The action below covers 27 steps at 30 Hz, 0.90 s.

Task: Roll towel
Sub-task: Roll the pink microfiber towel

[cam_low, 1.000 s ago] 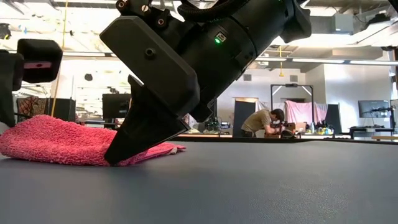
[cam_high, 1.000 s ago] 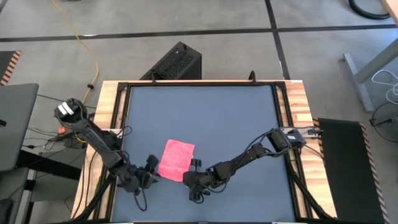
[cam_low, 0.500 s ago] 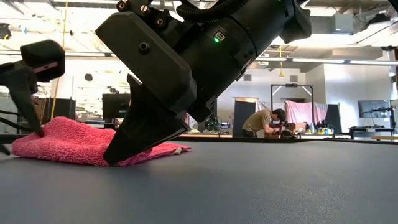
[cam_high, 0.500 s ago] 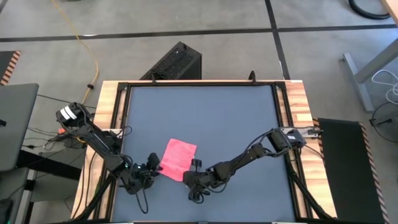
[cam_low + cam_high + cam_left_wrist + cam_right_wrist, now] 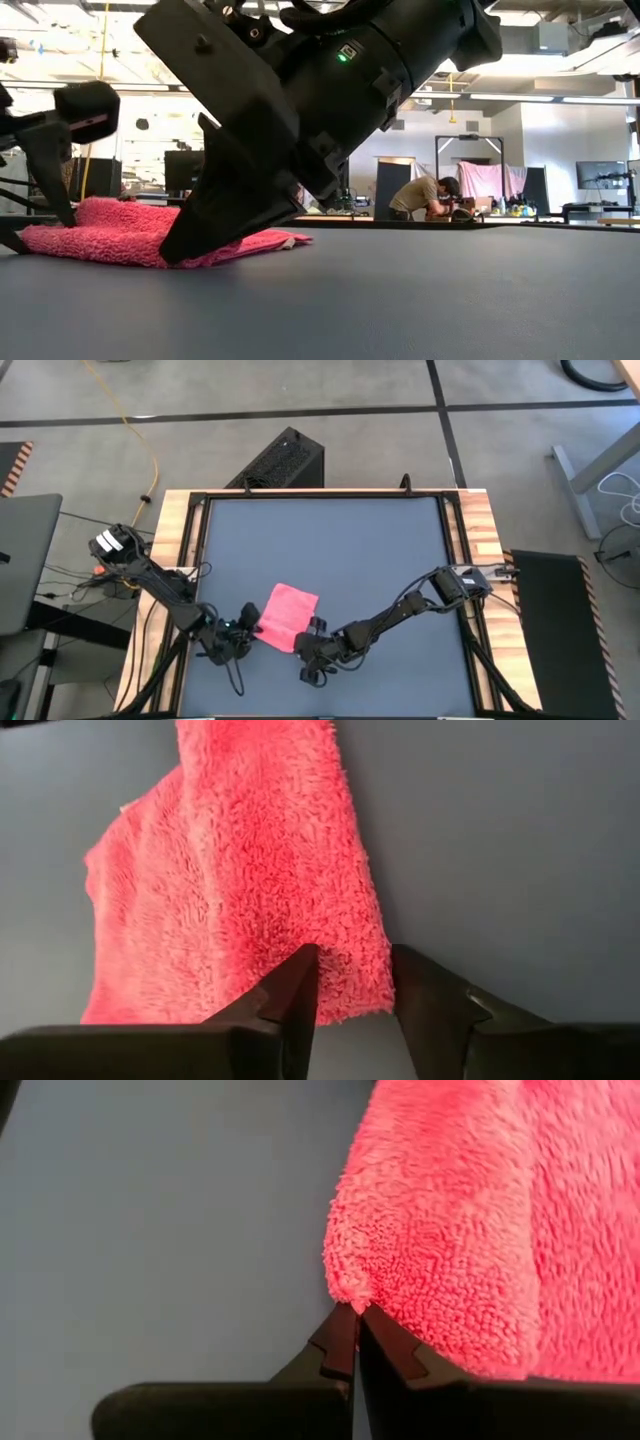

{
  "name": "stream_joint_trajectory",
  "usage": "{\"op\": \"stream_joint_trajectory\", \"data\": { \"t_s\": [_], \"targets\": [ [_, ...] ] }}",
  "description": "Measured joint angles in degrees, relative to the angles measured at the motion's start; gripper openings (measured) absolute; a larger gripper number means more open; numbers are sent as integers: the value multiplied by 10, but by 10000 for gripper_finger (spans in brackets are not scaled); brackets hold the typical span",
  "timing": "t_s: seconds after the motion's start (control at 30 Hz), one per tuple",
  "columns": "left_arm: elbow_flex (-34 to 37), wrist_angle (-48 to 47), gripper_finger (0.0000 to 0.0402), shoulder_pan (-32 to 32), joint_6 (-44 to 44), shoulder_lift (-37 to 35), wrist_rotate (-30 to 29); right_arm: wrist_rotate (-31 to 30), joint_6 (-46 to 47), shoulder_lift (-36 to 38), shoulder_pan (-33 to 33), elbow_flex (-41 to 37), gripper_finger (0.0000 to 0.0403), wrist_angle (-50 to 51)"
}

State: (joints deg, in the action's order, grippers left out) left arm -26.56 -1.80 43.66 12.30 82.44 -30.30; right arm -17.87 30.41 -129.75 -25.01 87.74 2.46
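Pink towel [image 5: 285, 616] — both corners gripped

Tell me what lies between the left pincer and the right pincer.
The small bright pink soft towel lies between them in the high view: left pincer open around one corner, right pincer shut on the opposite corner.

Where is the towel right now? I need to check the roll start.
In the high view the towel lies on the table's near half, left of centre, between the left end effector and the right end effector, which pinches its corner.
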Motion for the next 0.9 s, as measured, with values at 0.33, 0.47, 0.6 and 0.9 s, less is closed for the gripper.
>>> {"op": "stream_joint_trajectory", "data": {
  "t_s": [0.33,0.47,0.6,0.9],
  "targets": [
    [5,48,23,-59,-40,2,64,-20,97,0,-18,0,28,5],
    [6,59,3,-95,-79,2,124,-20,118,0,-21,0,28,7],
    [5,67,1,-128,-121,1,225,-20,141,0,-28,0,28,19],
    [5,78,0,-187,-233,2,404,-24,193,2,-50,1,28,54]
  ]
}}
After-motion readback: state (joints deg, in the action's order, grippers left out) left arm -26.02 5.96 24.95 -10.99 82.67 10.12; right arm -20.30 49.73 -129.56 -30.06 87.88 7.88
